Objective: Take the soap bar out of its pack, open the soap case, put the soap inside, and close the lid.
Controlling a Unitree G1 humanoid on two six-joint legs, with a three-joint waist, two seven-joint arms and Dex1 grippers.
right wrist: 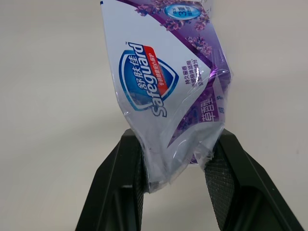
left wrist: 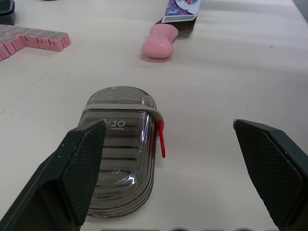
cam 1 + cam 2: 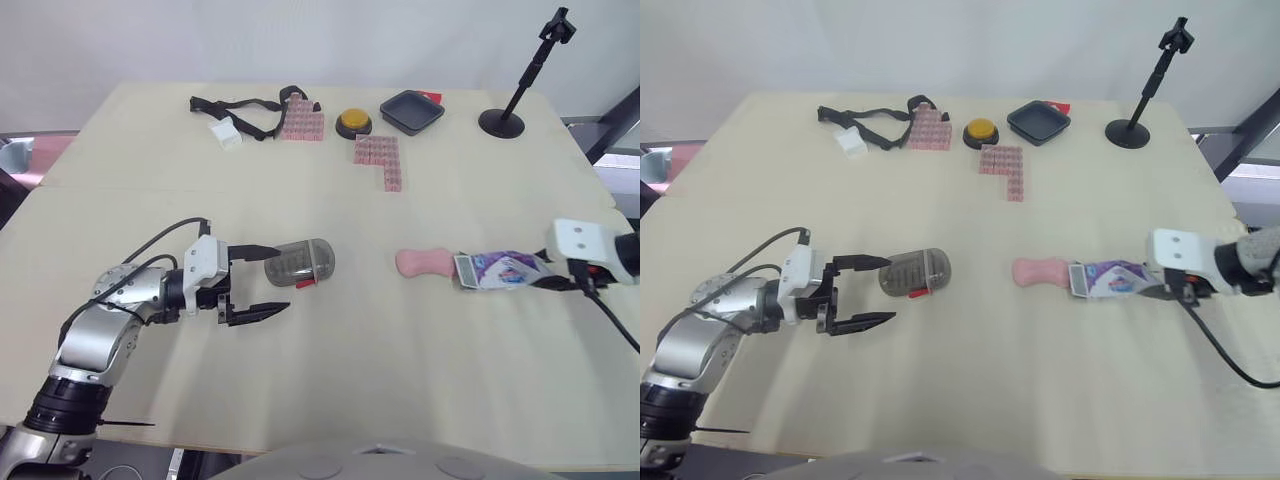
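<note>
A smoky translucent soap case point(image 3: 300, 263) with a small red latch lies shut on its side on the table. My left gripper point(image 3: 262, 280) is open just to its left, one finger by the case's near end, the other finger point(image 2: 273, 163) off to the side. The pink soap bar point(image 3: 423, 262) lies bare on the table, its far end still at the mouth of the purple and white pack point(image 3: 503, 269). My right gripper point(image 1: 175, 166) is shut on the pack's tail end.
At the back of the table lie a black strap with a white block point(image 3: 238, 118), two groups of pink blocks point(image 3: 379, 158), a yellow button point(image 3: 353, 122), a black tray point(image 3: 411, 111) and a black stand point(image 3: 502, 122). A black cable point(image 3: 612, 318) trails from my right wrist.
</note>
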